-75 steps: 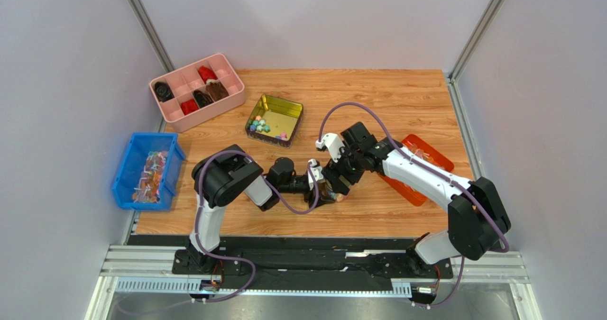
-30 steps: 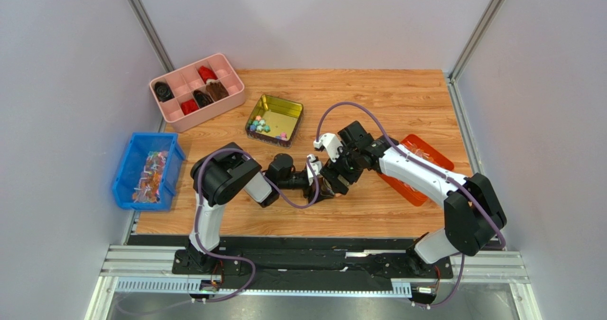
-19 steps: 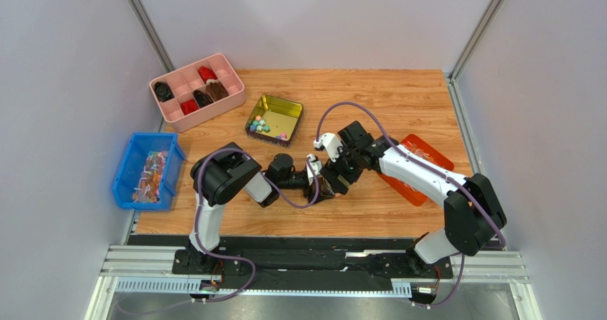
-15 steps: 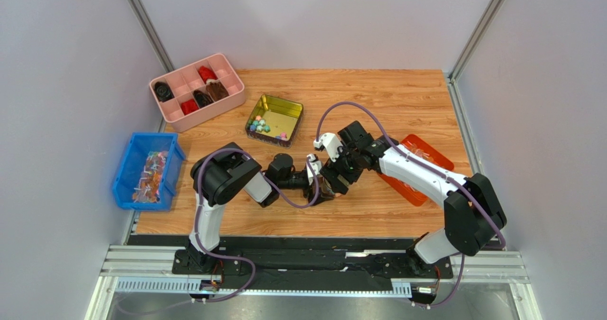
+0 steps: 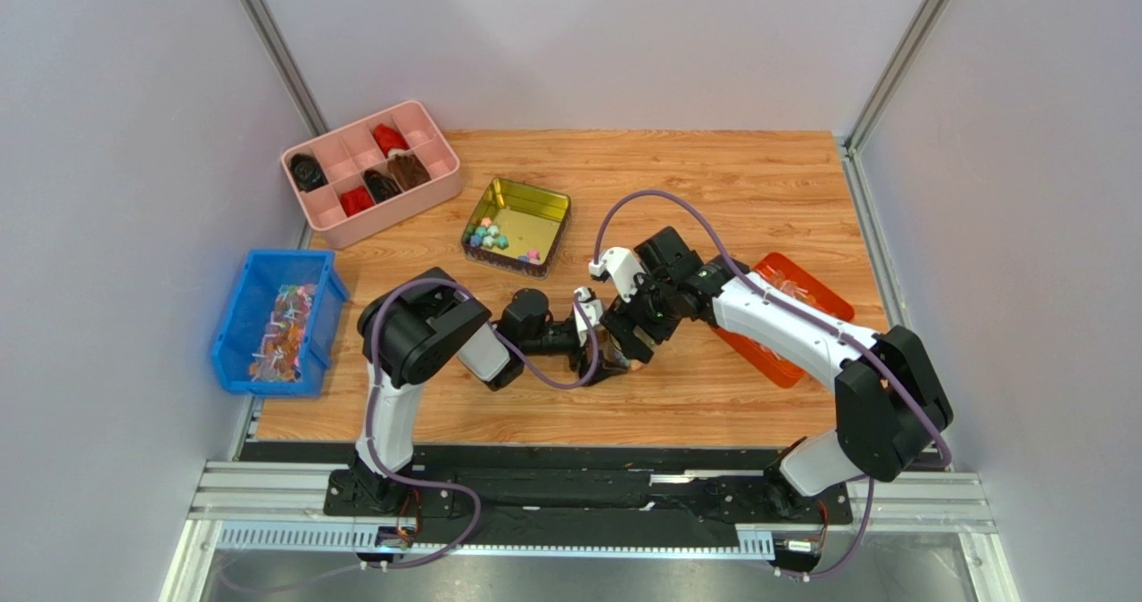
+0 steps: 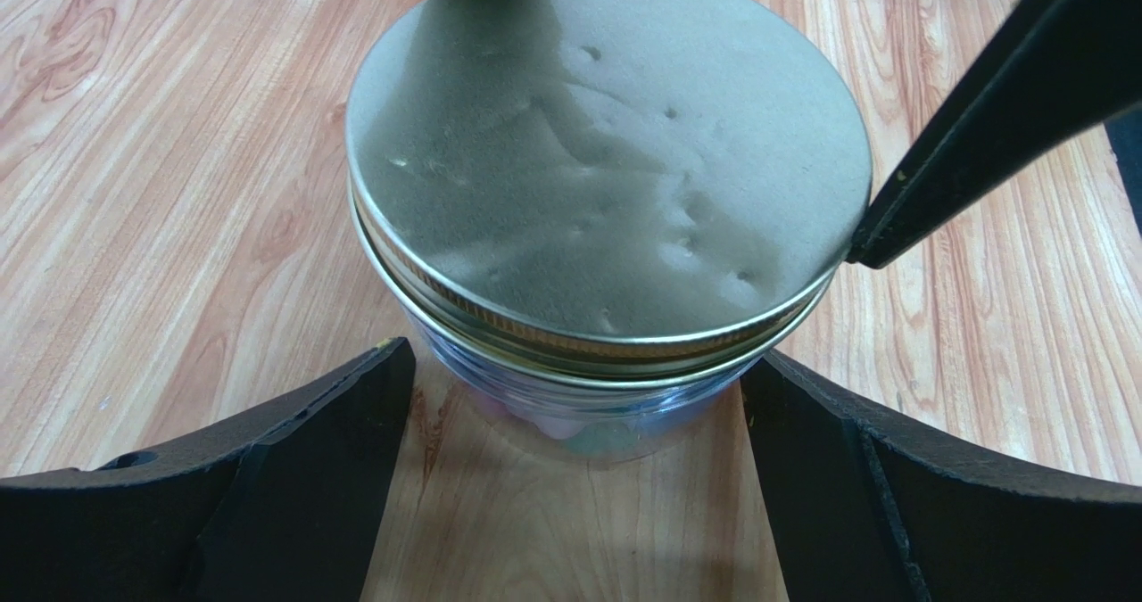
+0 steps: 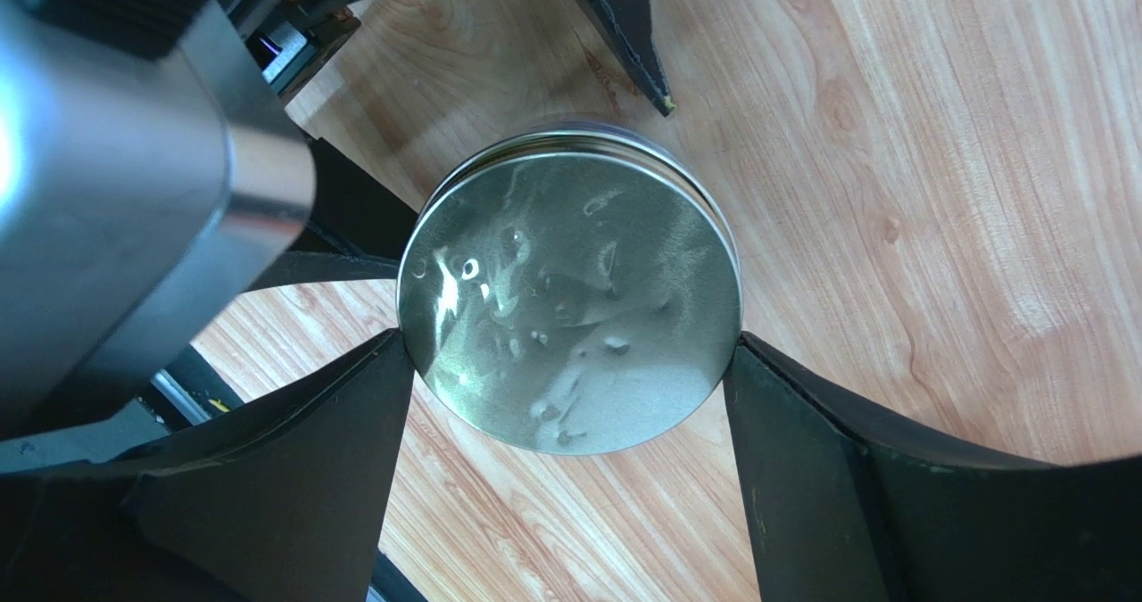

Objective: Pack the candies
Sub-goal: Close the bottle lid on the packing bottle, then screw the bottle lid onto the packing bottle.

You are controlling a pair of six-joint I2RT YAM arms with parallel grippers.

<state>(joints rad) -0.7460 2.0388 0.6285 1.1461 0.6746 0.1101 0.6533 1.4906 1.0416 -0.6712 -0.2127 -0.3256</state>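
Presently, loose candies (image 5: 496, 240) lie in the tin (image 5: 530, 210), more inside the jar (image 6: 577, 422). Your left pincer (image 6: 577, 361) stands wide, flanking the jar without contact; your right pincer (image 7: 566, 348) clamps the lid (image 7: 577, 268). Capping seems in hand: next, confirm tightness, then release upward.

The top view looks down from high behind the near edge over the whole wooden table (image 5: 751, 187). The 2 wrist views close in on 1 silver-lidded clear jar (image 6: 603, 187): left slanting, right straight down.
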